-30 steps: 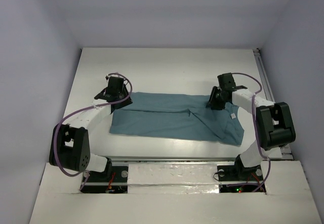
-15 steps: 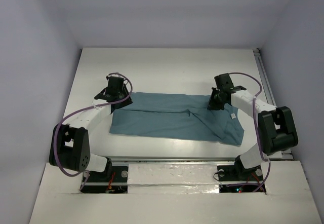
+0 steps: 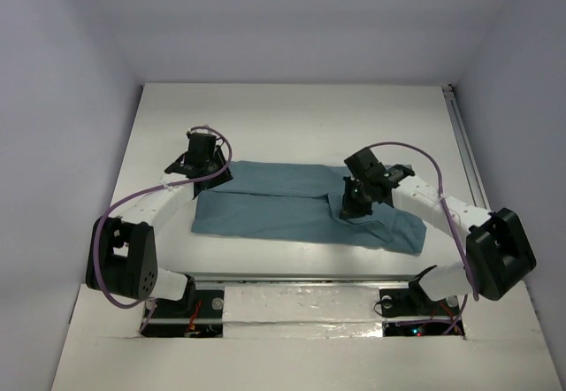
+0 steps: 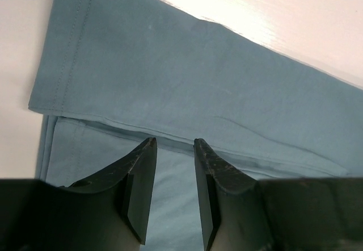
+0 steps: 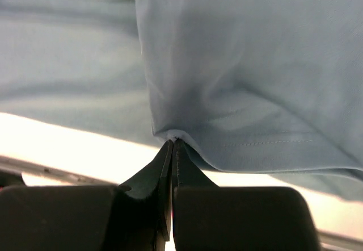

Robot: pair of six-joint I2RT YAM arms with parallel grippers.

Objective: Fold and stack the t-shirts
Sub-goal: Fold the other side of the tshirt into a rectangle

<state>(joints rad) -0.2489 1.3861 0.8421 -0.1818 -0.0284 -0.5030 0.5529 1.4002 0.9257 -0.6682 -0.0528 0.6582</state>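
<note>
Now the right gripper (image 3: 350,203) is clamped tight on the t-shirt (image 3: 274,207), and what a change from a second ago: back then its jaws stood apart over the shirt's 2 o'clock corner, and since then they have snapped together and swung in toward 8 o'clock, dragging a flap of teal cloth with them. From the wrist view you can see it plainly, the two fingers (image 5: 148,188) pressed together with a little peak of fabric pinched at their tips and a stitched hem (image 5: 266,143) draping away toward 3 o'clock. That carried flap now lies folded over the right end of the shirt, and the small white label that showed near the 4 o'clock corner earlier is covered from above. The shirt itself sits as a long band across the middle of the white table (image 3: 292,112), running from 9 o'clock to 3 o'clock, its right end reaching as far as before. Over on the other side, the left gripper (image 3: 210,175) has not budged from the shirt's 10 o'clock corner; its jaws stand a narrow gap apart, tips right at a folded edge (image 4: 113,127) of the cloth, with flat fabric showing through the gap and nothing visibly pinched. The left half of the shirt lies just as it did.
</note>
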